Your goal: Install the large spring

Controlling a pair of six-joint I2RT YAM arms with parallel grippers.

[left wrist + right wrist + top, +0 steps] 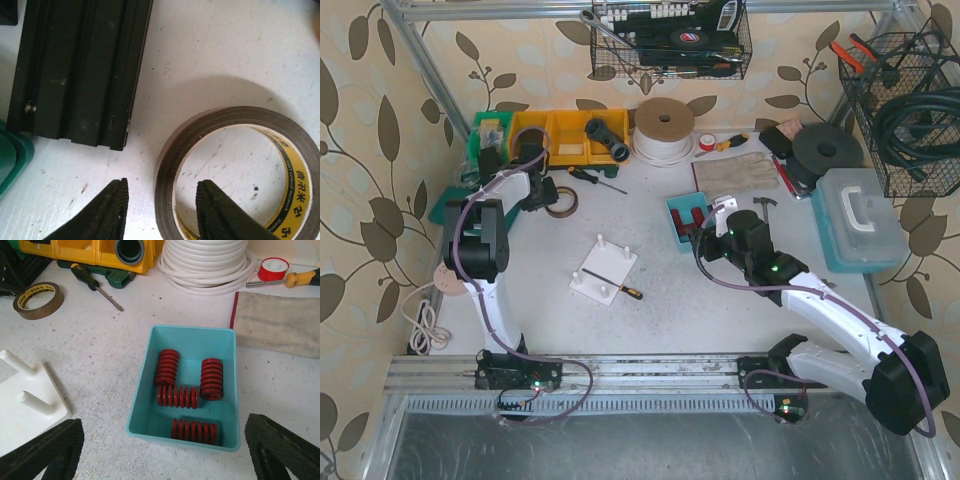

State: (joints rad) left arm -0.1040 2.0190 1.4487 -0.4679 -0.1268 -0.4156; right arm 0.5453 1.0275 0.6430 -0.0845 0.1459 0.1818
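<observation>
A teal tray (141, 385) holds several red springs, all four lying (195, 431). In the top view the tray (676, 212) sits right of centre. My right gripper (164, 440) is open wide and empty, hovering high beside the tray; it also shows in the top view (712, 222). The white peg plate (604, 268) lies at the table's middle, and its pegs show at the left of the right wrist view (30, 402). My left gripper (162, 184) is open and empty, straddling the rim of a brown tape roll (235, 170) at the far left (538, 195).
A black-and-yellow screwdriver (615, 287) lies across the plate's middle. Yellow bins (570, 135), a white cable coil (664, 128), a cloth (735, 172) and a blue toolbox (865, 215) line the back and right. A black extrusion (80, 70) lies by the left gripper.
</observation>
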